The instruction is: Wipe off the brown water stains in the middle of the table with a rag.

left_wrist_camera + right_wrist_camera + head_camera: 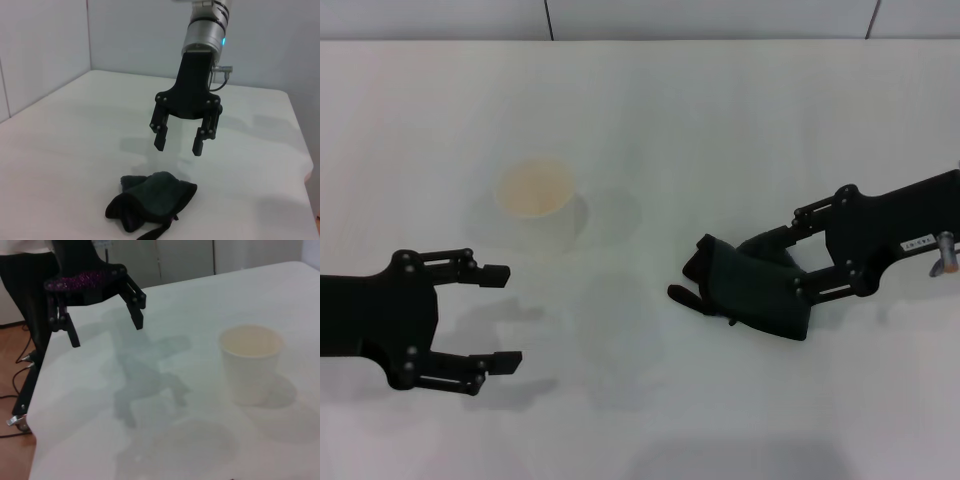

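**Rag on table, right gripper above it**

Dark green rag [757, 285] lies bunched on the white table [720, 130], right of centre. Right gripper [178, 141] hangs just over it, fingers apart, not touching the cloth in the left wrist view. Left gripper [500, 317] hovers at the left, fingers spread wide, holding nothing. White paper cup [537, 203] stands upright beyond it. No brown stain discernible.

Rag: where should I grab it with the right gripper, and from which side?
Take the rag by its thick bunched hump in the middle, coming straight down from above. It lies slumped on the table, highest at that fold, its edges thin and flat against the surface. The right gripper hangs open over it, not touching, so a plain descent probably serves.
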